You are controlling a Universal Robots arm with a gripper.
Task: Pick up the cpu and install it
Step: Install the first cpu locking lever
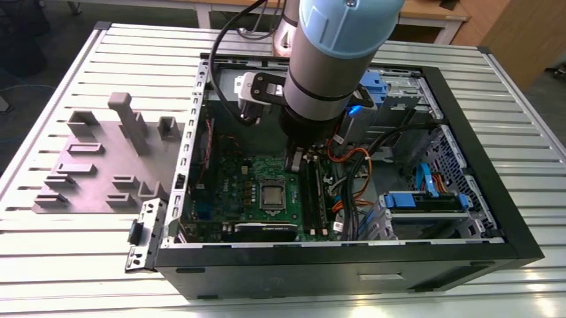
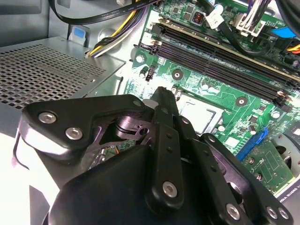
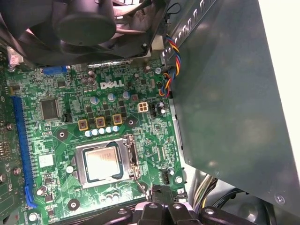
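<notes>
The cpu (image 3: 102,161) is a small silvery square lying flat inside the metal socket frame (image 3: 80,174) on the green motherboard (image 3: 56,136). In the exterior view the cpu (image 1: 272,193) sits mid-board inside the open black computer case (image 1: 354,265). My gripper (image 1: 298,161) hangs inside the case just beyond the socket, above the board and apart from the chip. In the second wrist view its black fingers (image 2: 162,101) meet at the tip with nothing between them, and the cpu (image 2: 202,112) shows partly behind them. The gripper (image 3: 161,193) tip sits past the socket's corner.
Black memory slots (image 2: 220,61) and bundled cables (image 1: 354,165) run beside the socket. A perforated grey box (image 2: 47,70) and a black fan (image 3: 89,23) crowd the gripper. Blue drive bays (image 1: 425,199) fill the case's right. A grey fixture plate (image 1: 97,165) lies on the slatted table.
</notes>
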